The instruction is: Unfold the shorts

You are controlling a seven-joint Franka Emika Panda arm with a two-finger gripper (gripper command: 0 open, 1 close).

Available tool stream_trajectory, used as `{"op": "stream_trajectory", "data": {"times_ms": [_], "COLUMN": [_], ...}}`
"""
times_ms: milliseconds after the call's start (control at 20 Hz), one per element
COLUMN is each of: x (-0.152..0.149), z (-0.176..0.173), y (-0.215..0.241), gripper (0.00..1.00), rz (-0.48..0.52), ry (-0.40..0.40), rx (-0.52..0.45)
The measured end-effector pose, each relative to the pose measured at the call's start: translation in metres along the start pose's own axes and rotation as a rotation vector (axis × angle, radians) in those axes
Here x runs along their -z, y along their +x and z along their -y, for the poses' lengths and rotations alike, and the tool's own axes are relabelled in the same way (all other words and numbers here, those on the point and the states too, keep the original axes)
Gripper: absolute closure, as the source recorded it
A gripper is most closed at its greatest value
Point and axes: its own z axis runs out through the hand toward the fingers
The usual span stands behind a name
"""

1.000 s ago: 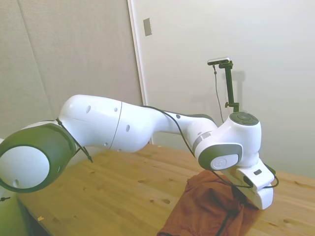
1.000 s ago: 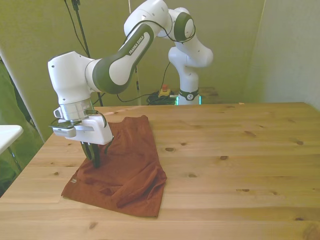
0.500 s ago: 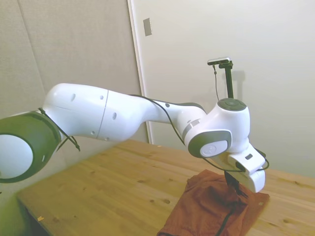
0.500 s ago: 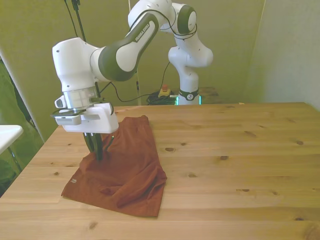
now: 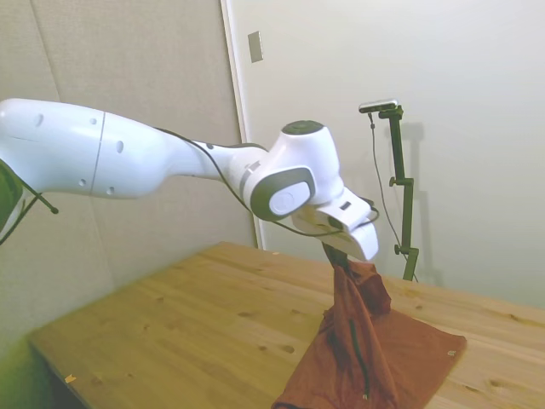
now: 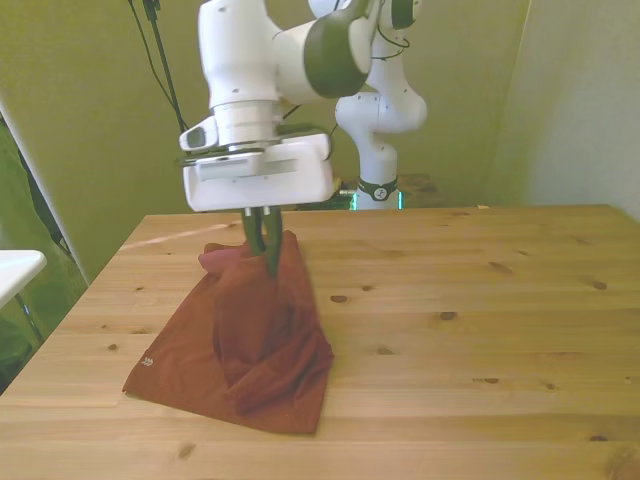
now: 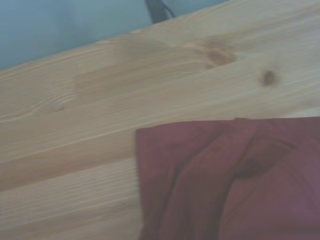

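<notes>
The rust-orange shorts (image 6: 250, 345) lie on the wooden table (image 6: 480, 300) at the front view's left, with one layer pulled up into a peak. My gripper (image 6: 262, 250) is shut on that raised fabric, well above the table. In the side view the gripper (image 5: 340, 260) holds the top of a hanging fold of the shorts (image 5: 375, 349), and a dark zip runs down the fold. A small light tag (image 6: 148, 362) sits near the hem at the front corner. The wrist view shows a corner of the shorts (image 7: 230, 175) on bare planks.
The table's edge (image 6: 100, 290) on the front view's left lies close to the shorts. A white object (image 6: 15, 268) stands beyond that edge. A wide stretch of bare wood (image 6: 500, 340) spreads over the front view's right.
The gripper has risen and moved toward the front view's right and back, lifting a layer of the shorts with it. The fabric that lay flat now stands up in a peak.
</notes>
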Motion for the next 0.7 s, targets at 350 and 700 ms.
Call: {"op": "stream_trajectory", "data": {"times_ms": [350, 700], "x": [-0.023, -0.062], "z": [0.096, 0.133], "y": [-0.114, -0.157], "gripper": [1.00, 0.00], "rz": [-0.032, -0.043], "ry": [-0.066, -0.115], "rx": [0.145, 0.186]}}
